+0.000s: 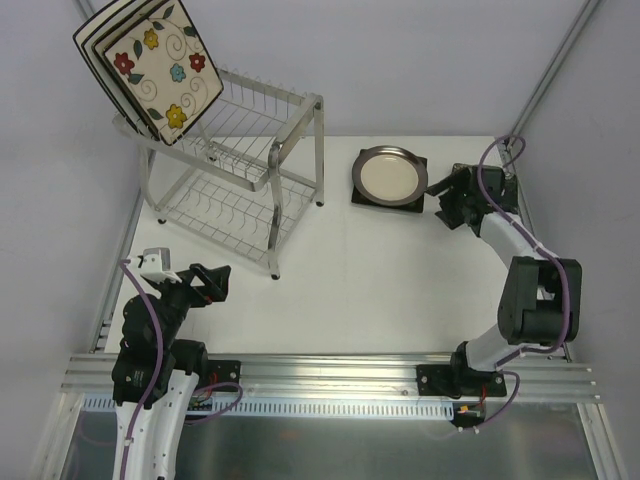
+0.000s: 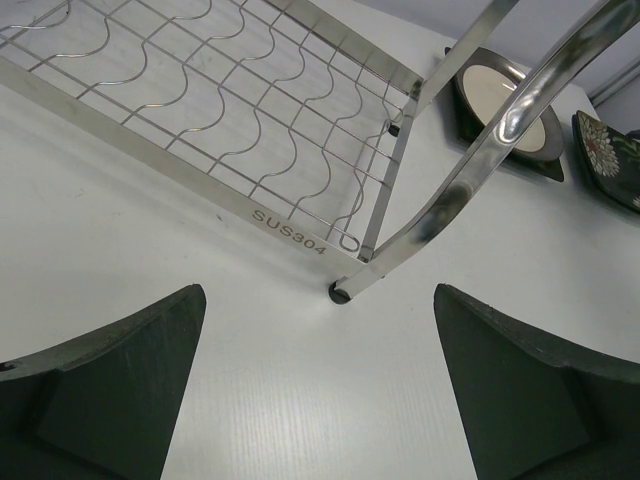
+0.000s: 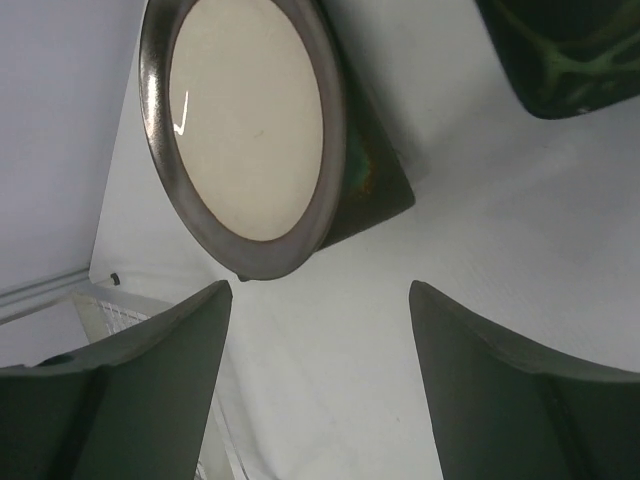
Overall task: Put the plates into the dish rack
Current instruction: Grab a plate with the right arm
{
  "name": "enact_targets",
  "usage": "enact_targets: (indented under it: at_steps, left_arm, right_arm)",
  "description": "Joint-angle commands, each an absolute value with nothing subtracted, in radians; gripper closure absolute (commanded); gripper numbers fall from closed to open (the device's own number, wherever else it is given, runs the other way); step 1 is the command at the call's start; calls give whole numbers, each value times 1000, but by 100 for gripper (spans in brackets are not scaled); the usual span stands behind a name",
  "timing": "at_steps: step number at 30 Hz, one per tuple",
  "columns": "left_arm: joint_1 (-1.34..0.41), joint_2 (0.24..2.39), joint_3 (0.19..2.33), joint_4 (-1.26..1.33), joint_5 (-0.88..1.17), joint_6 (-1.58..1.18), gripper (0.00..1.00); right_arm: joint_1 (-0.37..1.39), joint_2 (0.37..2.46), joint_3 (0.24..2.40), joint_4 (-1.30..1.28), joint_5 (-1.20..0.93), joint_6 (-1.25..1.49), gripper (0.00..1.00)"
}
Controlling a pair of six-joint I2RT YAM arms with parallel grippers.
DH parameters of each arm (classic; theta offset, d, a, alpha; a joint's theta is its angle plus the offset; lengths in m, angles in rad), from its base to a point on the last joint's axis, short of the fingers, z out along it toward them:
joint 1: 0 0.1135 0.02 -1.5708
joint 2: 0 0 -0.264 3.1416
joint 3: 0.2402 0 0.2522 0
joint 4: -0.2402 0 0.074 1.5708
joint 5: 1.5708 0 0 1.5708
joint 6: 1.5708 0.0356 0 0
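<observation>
Silver wire two-tier dish rack (image 1: 235, 170): upper left of top view, on white table (image 1: 380, 290).
Cream square flowered plate (image 1: 165, 75): leaning on rack's top tier, black-rimmed square plates (image 1: 88, 38) behind.
Round cream grey-rimmed plate (image 1: 390, 174): upper centre, atop dark square plate (image 1: 358, 197).
Left gripper (image 1: 220, 283): lower left; fingers spread, empty.
Right gripper (image 1: 438, 200): just right of round plate; fingers apart, empty.

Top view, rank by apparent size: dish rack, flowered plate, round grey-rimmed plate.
1. dish rack
2. flowered plate, propped high on the rack, nearer the camera, so its lead is unsure
3. round grey-rimmed plate
</observation>
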State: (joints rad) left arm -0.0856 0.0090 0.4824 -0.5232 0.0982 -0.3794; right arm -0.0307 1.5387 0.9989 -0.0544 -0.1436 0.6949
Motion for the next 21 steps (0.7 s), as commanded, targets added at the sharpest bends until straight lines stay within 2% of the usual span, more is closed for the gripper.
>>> enact_targets:
  at_steps: [1, 6, 13, 21]
  left_arm:
    - [-83, -109, 480, -511, 92, -396, 1]
    - [-83, -109, 479, -511, 94, -394, 1]
    - [-83, -106, 479, -511, 89, -394, 1]
    - [-83, -104, 479, -511, 83, -396, 1]
  right_arm:
    - [-2, 1615, 1072, 66, -175, 725, 25]
    - [49, 1704, 1089, 178, -170, 770, 29]
    - [78, 1825, 1181, 181, -140, 788, 31]
    - [112, 1879, 1181, 141, -41, 850, 31]
